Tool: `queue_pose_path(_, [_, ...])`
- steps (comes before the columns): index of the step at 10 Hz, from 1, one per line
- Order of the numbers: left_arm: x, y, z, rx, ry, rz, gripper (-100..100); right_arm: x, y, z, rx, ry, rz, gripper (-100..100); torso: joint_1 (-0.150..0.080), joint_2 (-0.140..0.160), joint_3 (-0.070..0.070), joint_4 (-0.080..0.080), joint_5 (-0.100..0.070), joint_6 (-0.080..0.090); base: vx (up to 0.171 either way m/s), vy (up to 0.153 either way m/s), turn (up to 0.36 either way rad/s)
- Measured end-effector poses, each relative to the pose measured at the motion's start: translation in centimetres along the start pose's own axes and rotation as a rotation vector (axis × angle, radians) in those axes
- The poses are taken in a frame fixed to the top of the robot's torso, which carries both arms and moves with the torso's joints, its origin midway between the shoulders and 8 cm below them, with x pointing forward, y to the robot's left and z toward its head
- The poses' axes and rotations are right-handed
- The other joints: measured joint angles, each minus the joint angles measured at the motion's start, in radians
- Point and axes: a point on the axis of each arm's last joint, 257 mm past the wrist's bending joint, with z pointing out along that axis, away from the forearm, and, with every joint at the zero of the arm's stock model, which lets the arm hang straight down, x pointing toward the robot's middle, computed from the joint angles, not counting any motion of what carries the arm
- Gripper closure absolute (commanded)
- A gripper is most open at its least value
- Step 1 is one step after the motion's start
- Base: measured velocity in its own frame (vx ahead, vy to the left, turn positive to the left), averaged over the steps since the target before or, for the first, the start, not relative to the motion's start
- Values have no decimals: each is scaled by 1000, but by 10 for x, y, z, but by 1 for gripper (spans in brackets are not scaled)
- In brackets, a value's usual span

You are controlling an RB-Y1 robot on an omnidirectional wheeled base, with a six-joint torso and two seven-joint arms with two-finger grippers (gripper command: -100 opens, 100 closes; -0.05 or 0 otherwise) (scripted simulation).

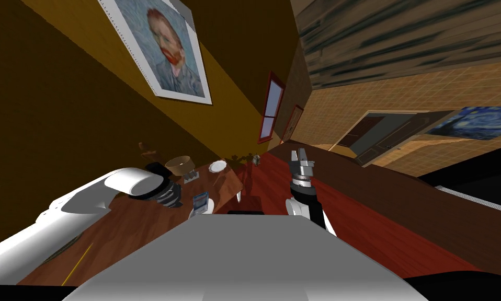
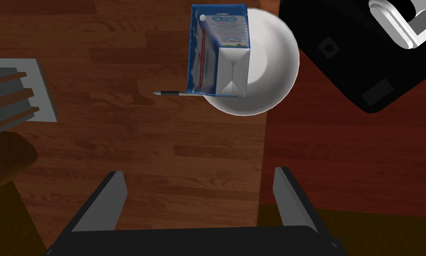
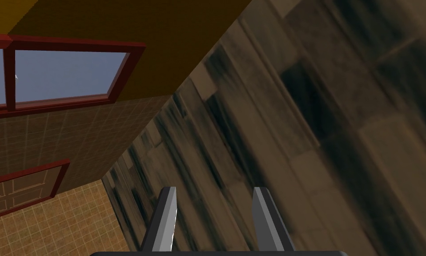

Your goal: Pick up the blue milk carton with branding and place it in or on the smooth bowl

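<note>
The blue milk carton point(image 2: 219, 53) with white branded faces rests tilted on the white smooth bowl point(image 2: 272, 66), overlapping the rim on the side away from the table's edge. My left gripper point(image 2: 202, 198) hangs above the wooden table, drawn back from the carton, open, with nothing between its fingers point(image 2: 114, 200). In the head view the carton point(image 1: 200, 200) and bowl point(image 1: 208, 207) sit just past my left forearm point(image 1: 132, 183). My right gripper point(image 1: 300, 157) is raised over the red floor, fingers point(image 3: 167, 218) apart and holding nothing.
A thin pen-like stick point(image 2: 174, 93) lies on the table point(image 2: 141, 146) touching the carton's foot. A grey slatted rack point(image 2: 12, 100) stands farther along. The bowl sits at the table's edge. A tan bowl point(image 1: 180, 164) and a white plate point(image 1: 218, 166) stand at the far end.
</note>
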Motion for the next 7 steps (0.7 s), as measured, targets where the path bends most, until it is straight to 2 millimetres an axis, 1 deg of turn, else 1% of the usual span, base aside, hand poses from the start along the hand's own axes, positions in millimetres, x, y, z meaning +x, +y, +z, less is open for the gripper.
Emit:
queue_pose_path(1, [1, 2, -5, -7, 1, -3, -100, 0, 0, 0, 0, 0, 0, 0, -1, 0, 0, 0, 0, 0, 6, 29, -6])
queue_pose_path(2, [1, 2, -6, -8, -1, -4, 0, 0, 0, 0, 0, 0, 0, 0, -3, 1, 1, 0, 0, 0, 1, 6, 0])
queue_pose_path(7, [1, 2, -6, -8, -1, -4, 0, 0, 0, 0, 0, 0, 0, 0, -6, 2, 1, 0, -1, 0, 0, 0, 0])
